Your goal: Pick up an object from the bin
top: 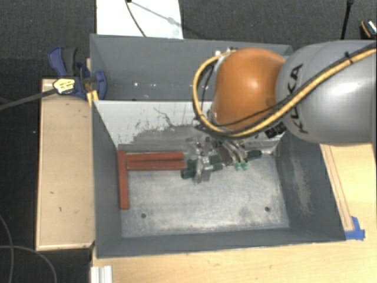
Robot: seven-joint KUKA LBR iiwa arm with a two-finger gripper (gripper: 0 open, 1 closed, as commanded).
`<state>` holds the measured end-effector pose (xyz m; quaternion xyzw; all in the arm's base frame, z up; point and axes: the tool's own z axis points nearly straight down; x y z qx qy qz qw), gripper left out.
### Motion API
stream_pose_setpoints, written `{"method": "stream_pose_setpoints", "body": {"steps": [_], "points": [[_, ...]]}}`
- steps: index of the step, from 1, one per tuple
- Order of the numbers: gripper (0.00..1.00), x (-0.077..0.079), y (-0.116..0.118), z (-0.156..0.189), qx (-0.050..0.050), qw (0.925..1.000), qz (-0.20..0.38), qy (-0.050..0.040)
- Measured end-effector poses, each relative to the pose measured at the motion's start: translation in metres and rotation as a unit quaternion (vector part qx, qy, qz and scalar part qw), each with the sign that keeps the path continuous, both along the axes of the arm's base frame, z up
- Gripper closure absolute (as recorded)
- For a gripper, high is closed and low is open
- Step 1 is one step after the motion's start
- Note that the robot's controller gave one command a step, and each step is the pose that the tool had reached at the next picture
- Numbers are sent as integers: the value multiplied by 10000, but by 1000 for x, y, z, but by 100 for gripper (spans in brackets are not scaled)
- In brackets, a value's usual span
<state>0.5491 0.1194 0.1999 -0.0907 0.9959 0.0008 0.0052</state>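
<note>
My gripper point(204, 165) hangs low over the middle of the bin floor, just below the orange cover on the wrist. A red-brown L-shaped piece point(147, 161) lies flat on the floor to its left. The long arm of that piece ends right beside the gripper, and its short arm runs down toward the bin's front left. Small dark green parts point(189, 173) show at the gripper's lower left and again to its right point(242, 166). I cannot tell whether they are a loose thing or belong to the gripper.
The arm and its orange cover hide the back right of the bin floor. Bare scuffed floor stretches in front of the gripper up to the near wall. The bin's sloped walls rise close on the left and right.
</note>
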Motion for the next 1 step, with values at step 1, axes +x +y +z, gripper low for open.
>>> {"method": "stream_pose_setpoints", "body": {"steps": [1], "points": [[100,-39,-65,67,-19,10000,-56,4]]}}
